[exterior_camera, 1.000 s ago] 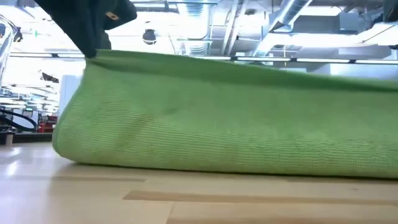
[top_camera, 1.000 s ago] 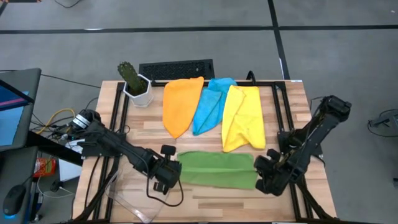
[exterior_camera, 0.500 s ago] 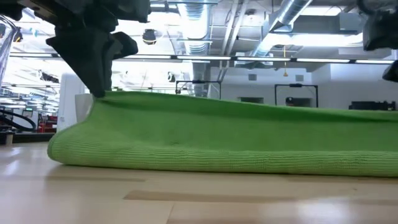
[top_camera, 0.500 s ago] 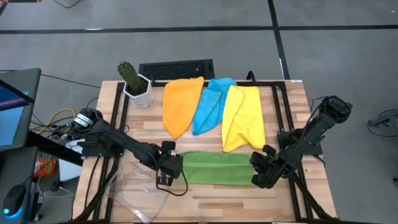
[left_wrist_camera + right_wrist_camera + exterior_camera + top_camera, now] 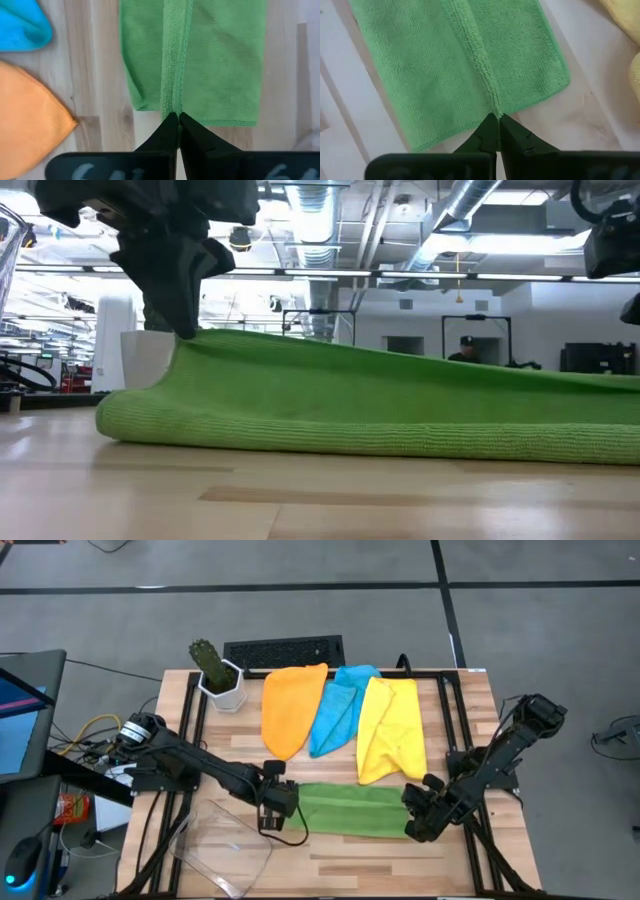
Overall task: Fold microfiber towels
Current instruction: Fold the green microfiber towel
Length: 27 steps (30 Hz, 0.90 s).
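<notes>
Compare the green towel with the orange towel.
The green towel lies as a long strip near the table's front; the orange towel is spread loose at the back. The left gripper and right gripper pinch the green towel's ends; nothing touches the orange towel. Both are plain microfiber.

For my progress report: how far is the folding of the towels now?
Done: nothing is finished yet. In hand: the green towel lies folded lengthwise near the table's front edge; the left gripper and the right gripper each pinch one end of it. Left: the orange towel, light blue towel and yellow towel lie loose and unfolded further back.
</notes>
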Motion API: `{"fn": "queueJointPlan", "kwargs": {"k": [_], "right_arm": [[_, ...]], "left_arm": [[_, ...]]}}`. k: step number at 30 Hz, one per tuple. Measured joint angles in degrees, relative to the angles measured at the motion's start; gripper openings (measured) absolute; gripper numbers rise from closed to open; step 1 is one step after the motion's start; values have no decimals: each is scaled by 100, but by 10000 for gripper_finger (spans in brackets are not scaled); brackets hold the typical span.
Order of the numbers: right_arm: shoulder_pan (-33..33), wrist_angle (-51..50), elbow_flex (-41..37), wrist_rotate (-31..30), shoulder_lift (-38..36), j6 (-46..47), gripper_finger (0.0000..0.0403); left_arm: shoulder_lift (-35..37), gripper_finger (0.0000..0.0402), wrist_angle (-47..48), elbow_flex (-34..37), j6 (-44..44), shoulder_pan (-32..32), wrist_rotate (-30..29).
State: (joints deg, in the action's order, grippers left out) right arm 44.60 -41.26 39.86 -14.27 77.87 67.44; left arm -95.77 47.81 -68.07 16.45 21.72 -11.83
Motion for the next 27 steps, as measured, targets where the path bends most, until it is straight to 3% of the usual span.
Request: {"fn": "queueJointPlan", "kwargs": {"k": [11, 16, 27], "right_arm": [[-137, -30, -54, -20, 0, 1, 48], [-300, -40, -66, -62, 0, -184, 60], [-618, -317, -66, 65, 2, -178, 95]], "left_arm": [[0, 4, -280, 264, 10, -51, -237], [0, 24, -256, 491, 347, -106, -262], [0, 70, -884, 723, 227, -394, -470]]}}
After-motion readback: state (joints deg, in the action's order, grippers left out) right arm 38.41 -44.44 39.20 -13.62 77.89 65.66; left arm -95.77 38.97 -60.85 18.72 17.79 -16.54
